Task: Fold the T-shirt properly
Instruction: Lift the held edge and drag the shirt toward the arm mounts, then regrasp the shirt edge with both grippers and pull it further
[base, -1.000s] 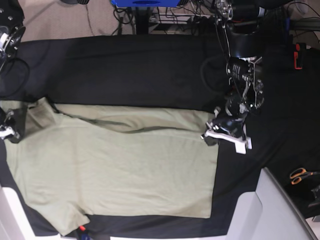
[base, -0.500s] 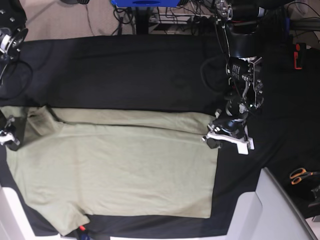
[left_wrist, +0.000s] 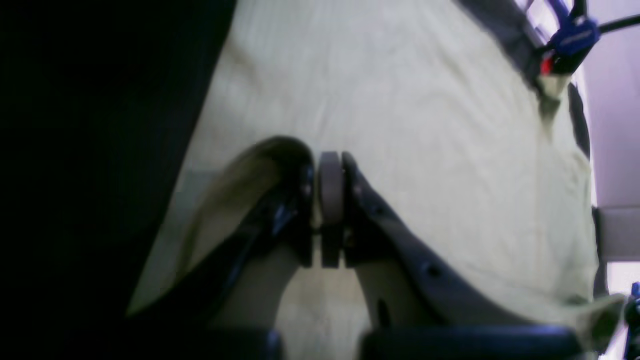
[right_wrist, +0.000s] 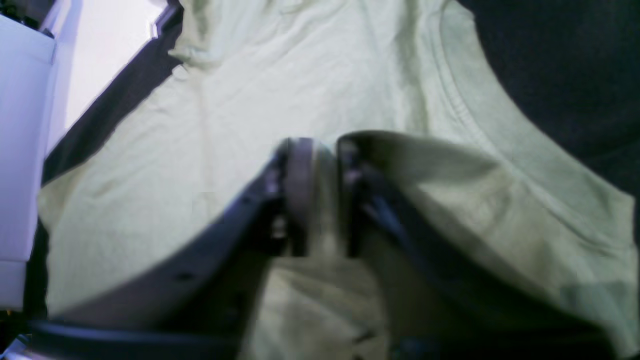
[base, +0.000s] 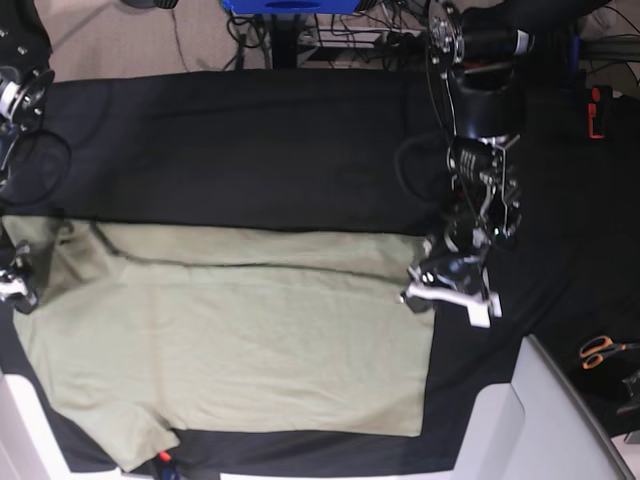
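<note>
The pale green T-shirt (base: 230, 340) lies spread on the black cloth (base: 250, 140), with a long fold line running along its far edge. My left gripper (base: 422, 285) is at the shirt's far right corner. In the left wrist view it (left_wrist: 330, 165) is shut, with the T-shirt (left_wrist: 425, 125) hem draped over one finger. My right gripper (base: 16, 282) is at the shirt's left end, by the collar. In the blurred right wrist view its jaws (right_wrist: 322, 150) stand slightly apart, and T-shirt (right_wrist: 250, 100) fabric lies over one finger.
Orange-handled scissors (base: 598, 350) lie at the right edge. A pale grey panel (base: 545, 420) fills the lower right corner. A red-tipped clamp (base: 163, 460) sits at the front edge, seen as a blue clamp (left_wrist: 575, 37) in the left wrist view. Cables crowd the back.
Both grippers have moved toward the front edge with the shirt's far edge, and the long fold still runs along that edge. The right gripper's jaws have parted.
</note>
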